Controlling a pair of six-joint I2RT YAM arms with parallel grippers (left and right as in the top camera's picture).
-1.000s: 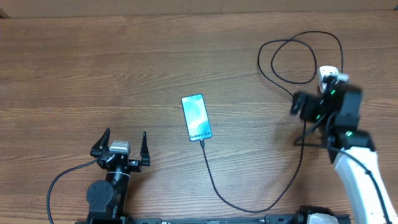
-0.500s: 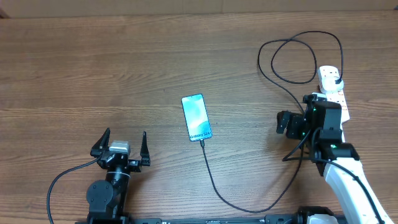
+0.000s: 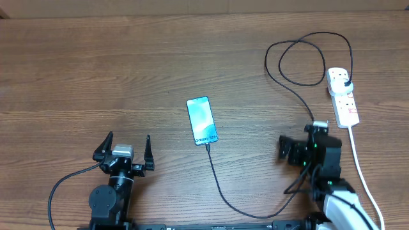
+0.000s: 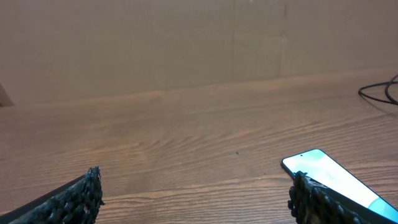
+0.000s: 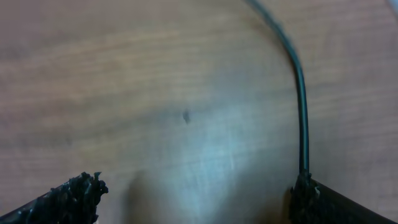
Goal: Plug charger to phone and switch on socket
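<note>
We see the charger (image 3: 218,180) seated in the phone (image 3: 202,121) mid-desk (image 3: 96,64), its plug in the socket (image 3: 343,96) at two o'clock. We cannot tell whether the switch is on. The left end effector (image 3: 128,138) and right end effector (image 3: 283,149) gape empty.

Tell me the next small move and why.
Probably pull the right gripper back to rest: the charger already meets the phone and is plugged into the socket, and that gripper is open, empty. The switch state is unreadable.
</note>
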